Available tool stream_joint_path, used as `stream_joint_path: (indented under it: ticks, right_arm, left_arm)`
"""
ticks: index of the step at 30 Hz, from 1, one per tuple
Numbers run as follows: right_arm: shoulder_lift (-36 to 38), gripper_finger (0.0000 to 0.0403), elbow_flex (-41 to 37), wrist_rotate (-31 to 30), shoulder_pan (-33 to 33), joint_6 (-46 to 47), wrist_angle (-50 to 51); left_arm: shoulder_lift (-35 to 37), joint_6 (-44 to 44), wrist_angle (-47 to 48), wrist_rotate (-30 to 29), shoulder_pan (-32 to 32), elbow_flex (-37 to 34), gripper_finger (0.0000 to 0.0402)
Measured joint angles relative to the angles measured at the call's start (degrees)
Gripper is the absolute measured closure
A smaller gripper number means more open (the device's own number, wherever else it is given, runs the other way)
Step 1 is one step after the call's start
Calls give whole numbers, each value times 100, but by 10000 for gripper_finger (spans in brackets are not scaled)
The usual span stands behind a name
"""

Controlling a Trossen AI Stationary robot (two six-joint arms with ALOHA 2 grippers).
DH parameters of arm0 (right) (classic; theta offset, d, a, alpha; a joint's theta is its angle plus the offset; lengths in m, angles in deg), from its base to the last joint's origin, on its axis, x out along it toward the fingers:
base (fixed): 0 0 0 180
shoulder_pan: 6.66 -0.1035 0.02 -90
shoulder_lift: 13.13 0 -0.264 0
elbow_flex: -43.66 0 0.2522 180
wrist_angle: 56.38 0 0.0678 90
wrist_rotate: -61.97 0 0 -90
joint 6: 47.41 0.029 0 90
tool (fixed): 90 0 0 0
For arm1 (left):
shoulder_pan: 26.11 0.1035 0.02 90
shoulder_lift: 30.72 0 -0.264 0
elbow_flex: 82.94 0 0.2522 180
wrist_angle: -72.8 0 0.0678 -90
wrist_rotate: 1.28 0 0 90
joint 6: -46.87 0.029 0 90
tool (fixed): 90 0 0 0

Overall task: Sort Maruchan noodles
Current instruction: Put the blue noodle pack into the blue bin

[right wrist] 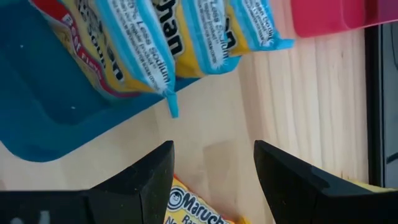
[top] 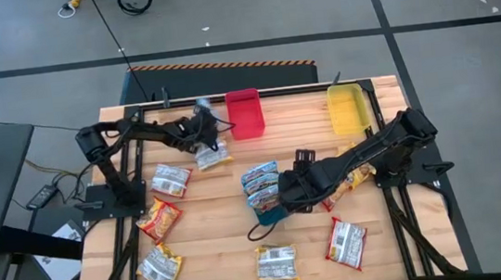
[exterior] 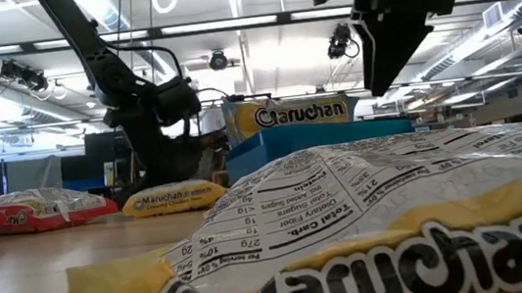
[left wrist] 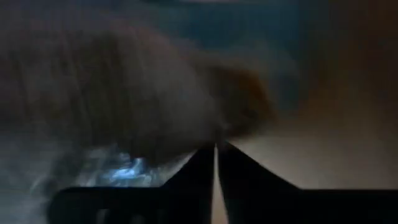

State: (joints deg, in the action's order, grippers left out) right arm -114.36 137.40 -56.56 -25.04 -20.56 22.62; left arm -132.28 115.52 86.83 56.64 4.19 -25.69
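Several Maruchan noodle packets lie flat on the wooden table. My left gripper is shut at the far edge of a blue-silver packet near the red tray. My right gripper hangs open above the table beside the blue tray. Blue-edged packets lean in that tray. A yellow packet lies under the right fingers without touching them. My left gripper has its two fingers closed together at the blue-silver packet's far edge, slanting down from the table's far left. The wrist view is blurred, so the layer pinched cannot be told. The packet lies on the table.
A yellow tray stands at the far right. Loose packets lie at the left, near the front edge and under the right arm. One front packet fills the low view.
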Motion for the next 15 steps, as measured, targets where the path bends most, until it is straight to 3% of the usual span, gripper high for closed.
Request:
stream_joint_path:
  ticks: [8, 15]
  right_arm:
    - [33, 176, 0, -70, 141, -156, -29]
    - [39, 176, 2, -299, 263, -525, -324]
  left_arm:
    - [423, -621, 1231, -174, -170, -10, 397]
    - [1535, -1284, 1959, -111, -285, -11, 399]
